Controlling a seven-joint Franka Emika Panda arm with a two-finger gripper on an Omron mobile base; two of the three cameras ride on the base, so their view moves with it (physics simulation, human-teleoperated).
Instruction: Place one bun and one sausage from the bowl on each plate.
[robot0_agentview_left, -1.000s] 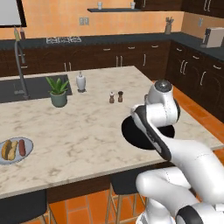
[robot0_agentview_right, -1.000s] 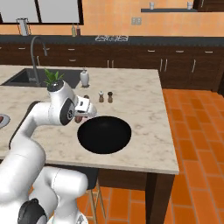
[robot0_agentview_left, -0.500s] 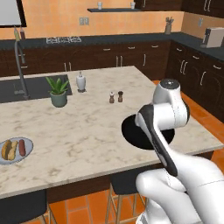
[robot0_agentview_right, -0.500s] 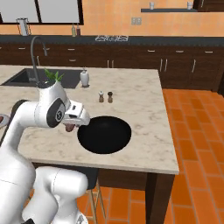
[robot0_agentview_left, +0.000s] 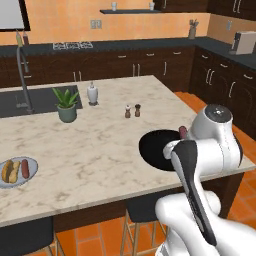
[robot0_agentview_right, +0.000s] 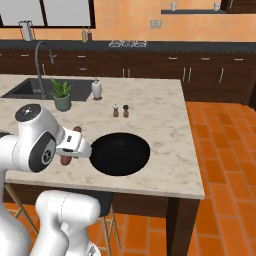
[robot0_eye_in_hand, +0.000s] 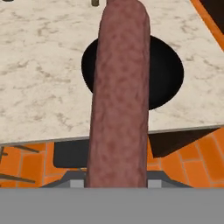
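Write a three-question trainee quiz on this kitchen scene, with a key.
1. True or false: the end effector holds a sausage.
2. What lies on the plate at the counter's left end?
3. The black bowl looks: A) empty, B) full of apples.

Key:
1. True.
2. One bun and one sausage.
3. A.

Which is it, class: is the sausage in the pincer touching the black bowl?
Apart. The right base view shows the sausage in the pincer left of the bowl, with counter between.
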